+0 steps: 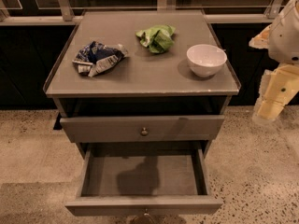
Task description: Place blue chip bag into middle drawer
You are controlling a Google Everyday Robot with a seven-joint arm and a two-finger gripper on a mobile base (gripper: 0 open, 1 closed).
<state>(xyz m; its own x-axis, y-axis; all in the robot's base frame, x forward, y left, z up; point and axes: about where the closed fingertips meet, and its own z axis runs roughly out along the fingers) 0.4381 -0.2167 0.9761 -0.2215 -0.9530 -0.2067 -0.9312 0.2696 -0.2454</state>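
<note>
Blue chip bag (98, 57) lies far left on the cabinet top (154, 80), well apart from the gripper (271, 104) hanging beyond the right edge, which is fully open.

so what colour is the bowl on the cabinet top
The bowl is plain white, camera view; hand at right edge.

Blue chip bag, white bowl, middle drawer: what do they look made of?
Blue chip bag: thin foil-like plastic, crinkled with silvery glints. White bowl: probably glazed ceramic, smooth, slightly glossy; maybe plastic. Middle drawer: seemingly painted wood, matte grey, flat. The pincer hangs beside the cabinet, at the picture's right.
</note>
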